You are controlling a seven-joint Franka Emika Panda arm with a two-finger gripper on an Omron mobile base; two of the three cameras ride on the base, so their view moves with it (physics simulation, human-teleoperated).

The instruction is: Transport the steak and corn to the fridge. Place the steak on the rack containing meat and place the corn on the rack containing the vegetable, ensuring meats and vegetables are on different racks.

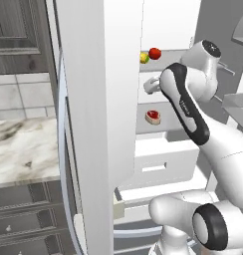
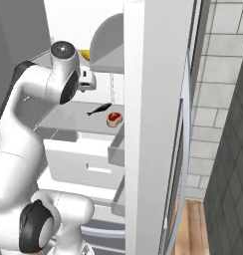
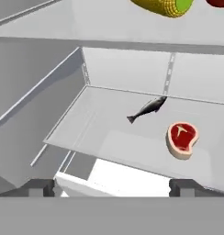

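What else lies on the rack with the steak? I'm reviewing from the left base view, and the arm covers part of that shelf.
Observer: A small dark fish lies on the same rack as the steak, beside it and not touching it.
Operator: Is the gripper holding anything? I can't make out its tips.
Observer: No. In the hand view the gripper is open, its two tips wide apart with nothing between them.
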